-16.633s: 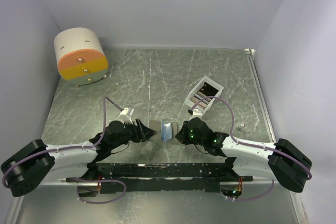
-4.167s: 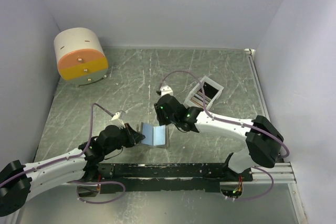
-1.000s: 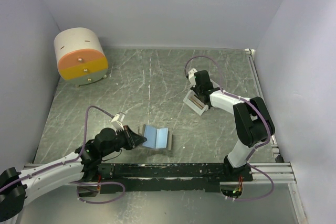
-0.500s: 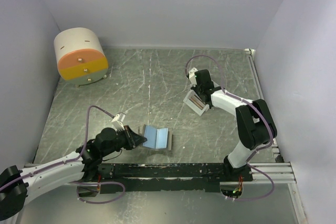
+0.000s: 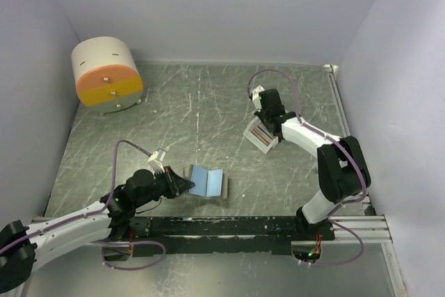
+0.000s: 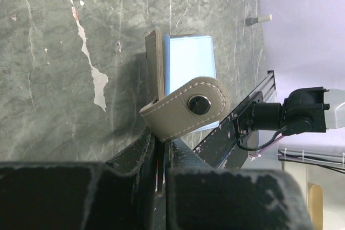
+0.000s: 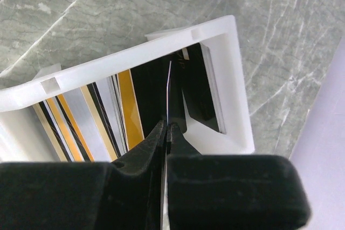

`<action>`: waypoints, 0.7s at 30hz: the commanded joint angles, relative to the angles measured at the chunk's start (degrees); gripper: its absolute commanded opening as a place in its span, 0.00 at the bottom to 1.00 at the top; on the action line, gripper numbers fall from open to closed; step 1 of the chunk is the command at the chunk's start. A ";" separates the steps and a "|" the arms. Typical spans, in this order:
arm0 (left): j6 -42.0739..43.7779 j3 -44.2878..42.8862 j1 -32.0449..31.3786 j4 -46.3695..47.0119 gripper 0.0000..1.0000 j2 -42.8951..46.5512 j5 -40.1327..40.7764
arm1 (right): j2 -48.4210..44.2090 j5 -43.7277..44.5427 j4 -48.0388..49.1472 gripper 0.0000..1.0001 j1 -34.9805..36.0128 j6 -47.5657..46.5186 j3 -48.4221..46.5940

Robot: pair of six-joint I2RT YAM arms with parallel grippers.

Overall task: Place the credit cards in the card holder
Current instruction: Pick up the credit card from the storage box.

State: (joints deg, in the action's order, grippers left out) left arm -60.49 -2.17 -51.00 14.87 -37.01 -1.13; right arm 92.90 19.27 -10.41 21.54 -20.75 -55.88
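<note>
The thin plastic credit card (image 7: 169,87) pinched at the tips of the fully closed right gripper (image 7: 166,129) is to be drawn straight out of the white slotted tray (image 7: 229,74), the taupe-grey, blue-lined card holder (image 6: 186,71) being clamped in the left gripper (image 6: 161,152).

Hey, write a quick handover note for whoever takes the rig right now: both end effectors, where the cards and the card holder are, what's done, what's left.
Left end effector: shut on the edge of the card holder, which is open above the table in front of the arm bases, blue inside showing.
Right end effector: shut on one thin credit card, not yet lifted out of the white slotted tray.
Other cards: upright in the tray.
Done: holder open and held, one card pinched. No card visible in the holder.
Left: pull this card out, slide it into the holder, then repeat for the rest.
</note>
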 commanded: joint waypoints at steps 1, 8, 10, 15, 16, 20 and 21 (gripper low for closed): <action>0.16 -0.31 -0.28 0.98 0.09 0.25 1.73 | -2.94 3.52 -5.91 0.00 0.30 3.44 -3.63; -0.23 -0.38 -0.27 2.66 0.09 -2.00 3.10 | -6.06 5.47 -13.07 0.00 1.09 8.29 -6.02; -0.13 -0.92 -0.24 3.30 0.09 -3.07 3.04 | -8.43 6.24 -12.63 0.00 1.58 9.33 -4.62; 0.11 -2.71 -0.26 2.12 0.09 -4.47 4.44 | -13.52 9.37 -12.17 0.00 3.66 13.62 -3.01; -0.07 -2.63 -0.28 2.36 0.10 -4.47 4.84 | -13.95 9.91 -12.99 0.00 4.03 14.69 -3.60; -0.52 -2.84 -0.26 2.51 0.10 -5.31 6.87 | -14.59 12.02 -17.85 0.00 8.86 20.76 -5.97; -0.77 -2.88 -0.29 2.52 0.10 -5.57 7.38 | -15.00 13.20 -18.42 0.00 10.48 21.38 -5.98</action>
State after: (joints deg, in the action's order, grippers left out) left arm -60.53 -2.59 -51.09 14.98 -42.06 2.83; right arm 78.96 28.27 -24.01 27.29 -5.52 -60.25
